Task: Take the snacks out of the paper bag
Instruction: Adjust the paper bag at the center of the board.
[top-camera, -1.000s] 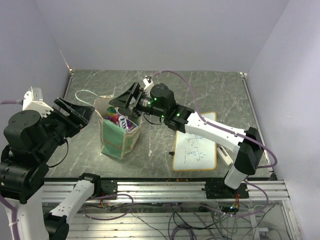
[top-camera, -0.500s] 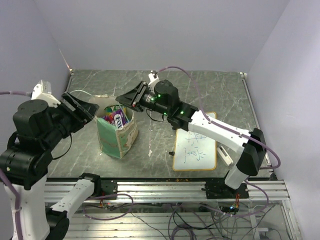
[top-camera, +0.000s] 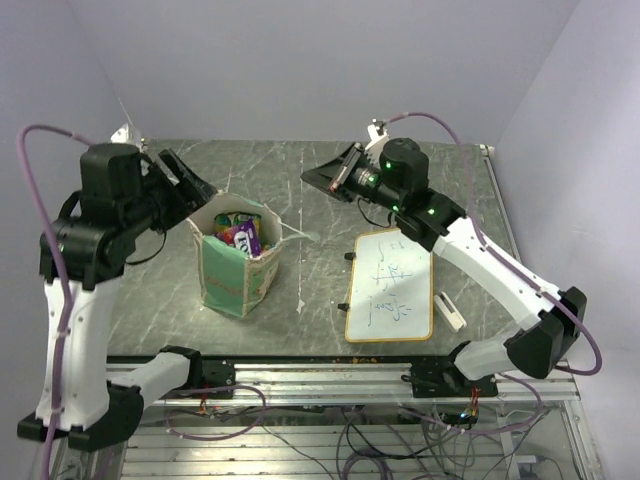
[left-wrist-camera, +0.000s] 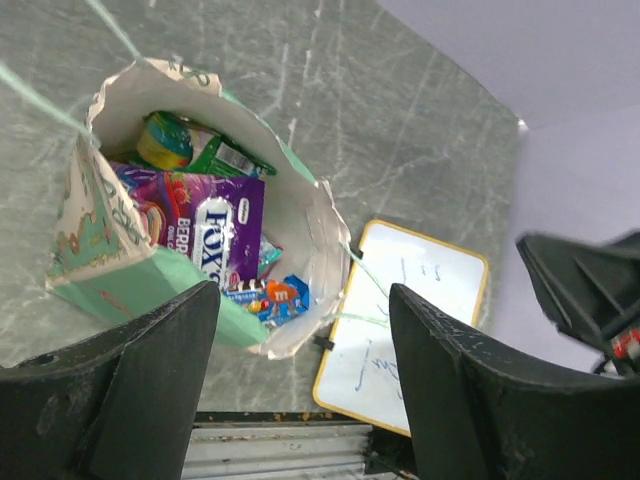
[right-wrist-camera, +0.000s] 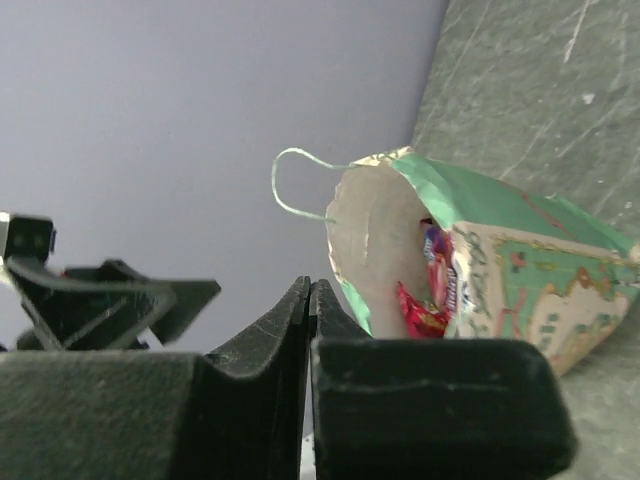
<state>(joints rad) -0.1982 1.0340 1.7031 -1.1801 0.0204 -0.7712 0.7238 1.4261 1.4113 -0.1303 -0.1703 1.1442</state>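
The grey marbled worktop (top-camera: 300, 300) carried everything. On its left half, towards the near edge, we saw the paper bag (top-camera: 235, 272) standing upright with its mouth open. The snacks (left-wrist-camera: 210, 215) were all inside it. A whiteboard (top-camera: 392, 285) with writing lay flat on the right half, close to the near edge. The left tool (top-camera: 192, 187) hung in the air over the far-left side of the bag's rim. Its two fingers (left-wrist-camera: 120, 390) were spread wide apart with nothing between them, and we could not tell whether it touched the paper. The right tool (top-camera: 315, 178) was raised over the far middle of the worktop, well apart from the bag and pointing towards it. Its fingers were pressed together and we saw nothing caught in them. In the bag a purple packet (left-wrist-camera: 215, 230) lay uppermost, with a green packet (left-wrist-camera: 190, 150) beyond it and a red packet (right-wrist-camera: 420, 310) against the inner wall. A small white eraser (top-camera: 452, 310) lay just beside the whiteboard's right side. A small blue packet (left-wrist-camera: 272, 295) sat inside the bag.
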